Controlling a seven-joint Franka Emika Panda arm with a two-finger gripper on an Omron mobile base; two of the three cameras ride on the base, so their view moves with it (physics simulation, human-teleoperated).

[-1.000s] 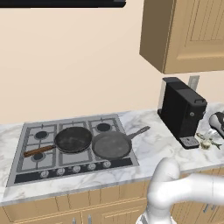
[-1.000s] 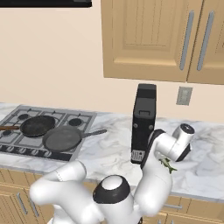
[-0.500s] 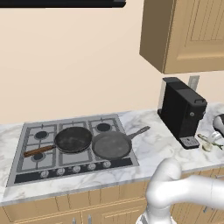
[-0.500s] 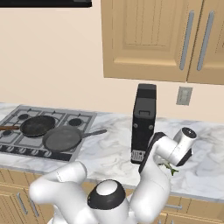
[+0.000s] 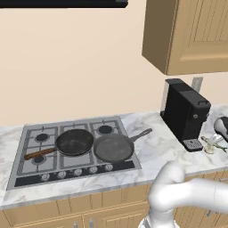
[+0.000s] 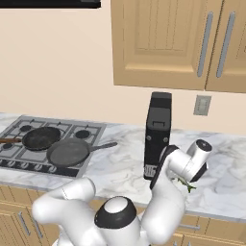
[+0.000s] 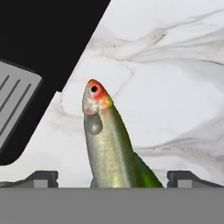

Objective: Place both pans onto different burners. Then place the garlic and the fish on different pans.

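In the hand view the two dark fingertips (image 7: 42,178) stand far apart at the bottom edge, so the gripper (image 7: 113,179) is spread wide with nothing clamped. The fish (image 7: 109,146) lies between them on the white marble counter (image 7: 175,87), its red-orange head pointing away from the hand and its silvery green body running back toward the gap between the tips. Neither tip can be seen to touch it.

The landmark is the black coffee machine (image 6: 158,134). Its dark body and grey slotted drip tray (image 7: 11,109) sit just beside the fish in the hand view. From the right base view the hand hangs low in front of the machine, on its right side, with a sliver of the green fish showing under the wrist. From the left base view the hand sits at the far right edge, right of the machine's drip tray, and a small pale thing lies on the counter there; whether it is the garlic cannot be told.

Well to the left of the coffee machine lies the grey steel cooktop (image 5: 26,171). The black pan (image 5: 75,141) with the long brown wooden handle rests over the middle burner, handle pointing left and toward the front. The dark grey pan (image 5: 114,148) sits just beside it on the side nearer the machine, its grey handle angled toward the machine. Both pans are empty.

Wooden wall cabinets (image 6: 168,43) hang above the machine, and a wall outlet (image 6: 202,105) is just right of it.
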